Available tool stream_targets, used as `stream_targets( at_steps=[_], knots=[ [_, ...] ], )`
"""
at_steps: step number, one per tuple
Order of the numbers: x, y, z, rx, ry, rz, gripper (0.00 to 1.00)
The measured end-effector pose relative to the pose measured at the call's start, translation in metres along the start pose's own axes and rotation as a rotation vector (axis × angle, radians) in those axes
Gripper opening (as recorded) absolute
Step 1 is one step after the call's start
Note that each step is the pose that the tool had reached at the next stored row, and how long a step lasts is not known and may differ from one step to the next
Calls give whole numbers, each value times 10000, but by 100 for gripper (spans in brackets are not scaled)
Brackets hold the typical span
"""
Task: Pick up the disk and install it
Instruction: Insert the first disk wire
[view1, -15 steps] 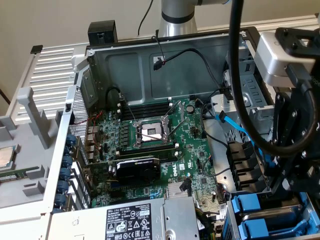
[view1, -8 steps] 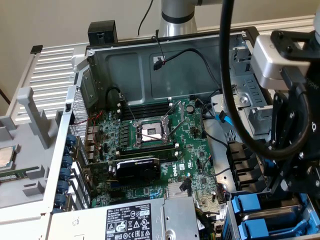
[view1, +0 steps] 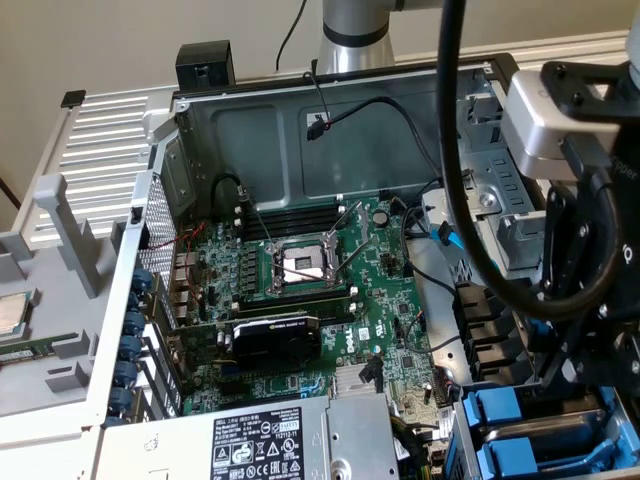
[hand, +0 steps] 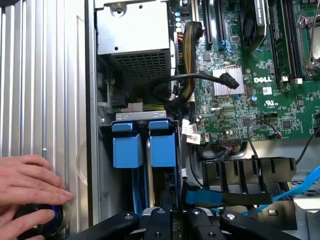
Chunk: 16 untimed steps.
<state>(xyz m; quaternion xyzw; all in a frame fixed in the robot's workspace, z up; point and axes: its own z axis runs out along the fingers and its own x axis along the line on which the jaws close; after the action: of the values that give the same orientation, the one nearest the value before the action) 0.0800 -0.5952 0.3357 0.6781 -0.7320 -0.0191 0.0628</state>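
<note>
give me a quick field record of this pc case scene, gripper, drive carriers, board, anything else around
gripper: low over the drive bay, fingers nearly shut; cannot tell what they hold
drive carriers: two blue-fronted carriers side by side in the bay, also in the exterior view
motherboard: green Dell board, CPU socket open
graphics card: black card seated in a slot
power supply: grey unit with white label
person: a hand rests on a black round object beside the case

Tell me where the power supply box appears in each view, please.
Exterior view: the power supply box is at the lower edge, middle, with a white label.
Wrist view: it is the silver meshed box between the ribbed grey panel and the motherboard.
Shared landmark: the white Dell print on the motherboard.
</note>
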Motion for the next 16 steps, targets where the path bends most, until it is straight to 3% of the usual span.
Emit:
stream_targets(
  at_steps=[16],
  knots=[
    [6, -2, 17, 0, -3, 9, 17]
  ],
)
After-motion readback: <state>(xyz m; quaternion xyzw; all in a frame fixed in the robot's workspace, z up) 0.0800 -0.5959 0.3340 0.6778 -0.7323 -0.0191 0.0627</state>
